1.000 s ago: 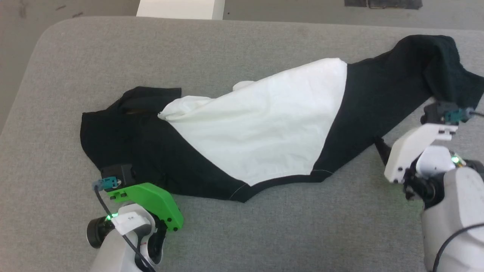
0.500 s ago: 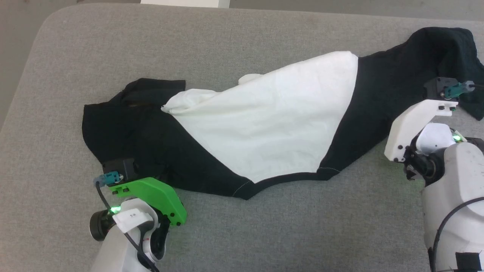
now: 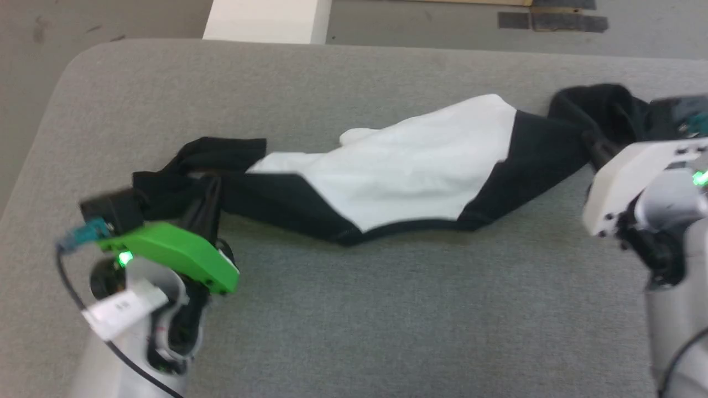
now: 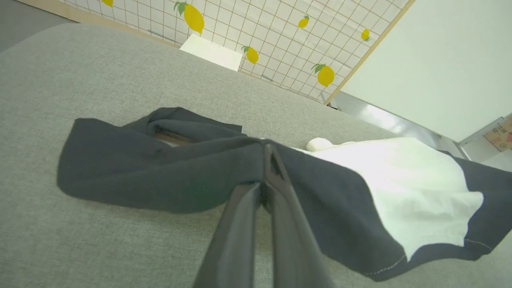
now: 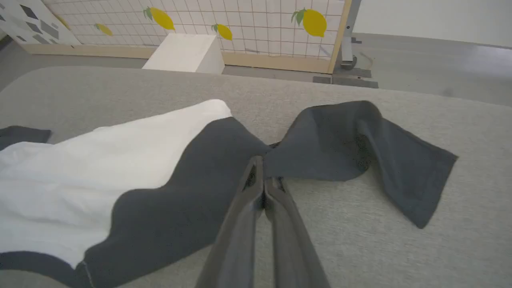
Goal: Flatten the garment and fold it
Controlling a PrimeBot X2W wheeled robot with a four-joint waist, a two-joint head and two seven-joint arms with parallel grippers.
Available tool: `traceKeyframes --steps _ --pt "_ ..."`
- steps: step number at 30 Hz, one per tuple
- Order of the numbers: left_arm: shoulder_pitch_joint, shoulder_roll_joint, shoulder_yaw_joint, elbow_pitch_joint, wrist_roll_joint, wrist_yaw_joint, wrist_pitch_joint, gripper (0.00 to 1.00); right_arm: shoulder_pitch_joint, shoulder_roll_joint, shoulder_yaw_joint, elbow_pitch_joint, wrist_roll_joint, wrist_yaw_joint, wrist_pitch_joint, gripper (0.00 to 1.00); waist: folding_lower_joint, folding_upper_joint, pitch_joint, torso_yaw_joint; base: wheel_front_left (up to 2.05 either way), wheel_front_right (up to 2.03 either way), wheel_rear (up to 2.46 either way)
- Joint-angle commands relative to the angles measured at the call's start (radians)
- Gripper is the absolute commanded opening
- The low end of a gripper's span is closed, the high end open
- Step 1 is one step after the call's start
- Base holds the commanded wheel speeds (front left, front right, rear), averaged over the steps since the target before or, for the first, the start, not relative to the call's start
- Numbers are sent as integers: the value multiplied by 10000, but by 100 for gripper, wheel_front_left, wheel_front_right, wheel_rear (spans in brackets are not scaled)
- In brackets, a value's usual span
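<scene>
The garment point(image 3: 409, 171) is strung out in a long, narrow band across the far half of the desk point(image 3: 387, 309). It is soft cotton, with a white body panel in the middle and black sleeves and shoulders at either end. The white panel tapers to a crumpled point toward the left, and a black hem with pale stitching curves along its near edge. The cloth is wrinkled and bunches into a peak at each end where it's gripped.

The left fingers point(image 4: 236, 240), long and dark, are pressed tight together on a fold of black fabric at the left end, and the loose sleeve spills past them onto the desk. The right fingers point(image 5: 240, 240) are also clamped together, pinching black cloth at the right end, where a sleeve flops over in a limp flap.

Underneath, the desk is covered in grey woven fabric and has a rounded corner. Beyond it sit a white box point(image 3: 268, 21) and a gridded wall panel point(image 5: 248, 24) printed with lemons.
</scene>
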Motion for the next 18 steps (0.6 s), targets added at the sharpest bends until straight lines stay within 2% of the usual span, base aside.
traceKeyframes --steps 1,5,8,10,13,18 --pt "-371 209 53 -387 -245 -167 311 0 -51 -301 117 -520 121 -13 275 0 0 0 -146 -254 0 0 0" --pt "-1444 446 289 -1122 -1027 -311 1246 0 -829 -1072 504 -1536 309 -13 1060 0 0 0 80 -514 0 0 0" --pt "-2756 658 632 -1206 -1333 -105 1733 0 -1965 -1584 716 -1681 330 -13 1493 0 0 0 520 -765 0 0 0" --pt "-3699 784 724 -1017 -1317 59 1954 0 -2853 -1829 802 -1489 280 -13 1505 0 0 0 805 -880 0 0 0" --pt "-5119 1136 624 -507 -735 242 2045 0 -4091 -2224 1147 -960 63 -13 1455 0 0 0 1280 -1018 0 0 0" --pt "-7484 1257 604 558 -177 624 1901 0 -6356 -2616 1827 235 -390 -13 1067 0 0 0 2228 -1335 0 0 0"
